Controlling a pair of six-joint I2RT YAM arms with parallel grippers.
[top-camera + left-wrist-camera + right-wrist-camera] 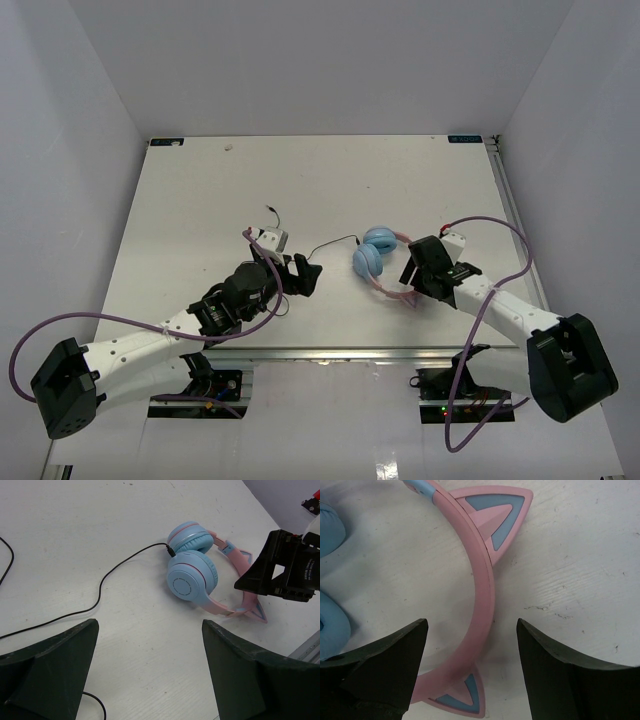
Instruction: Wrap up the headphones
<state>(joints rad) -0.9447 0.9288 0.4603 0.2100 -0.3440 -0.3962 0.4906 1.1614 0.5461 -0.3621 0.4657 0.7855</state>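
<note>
The headphones [375, 258] lie flat on the tabletop [200, 190], their two blue ear cups [192, 572] folded close together and the pink headband [482, 595] arcing away from the cups on the side of the right arm [500, 310]. The right jaws straddle that headband close to its lower cat ear [465, 695]. They are released, with a gap on each side of the band, so we count nothing as held. The left jaws, on the cup side of the headphones, also stand wide and hold nothing. The thin black cord [107, 580] runs from the cups in loose bends toward the left arm [150, 345], unwound.

We judge the wrap not yet begun: the band must first be secured, then the cord gathered.

Several things could go wrong from here. The band is smooth and curved, so a pinch near its end may slip, or let the cups swing and twist. A pinch too low could catch the cat ear instead of the band. Lifting the headphones would drag the slack cord, which could snag under the left arm or strain its plug at the cup. The cord lies flat and thin, so it is easy for the left jaws to miss.
</note>
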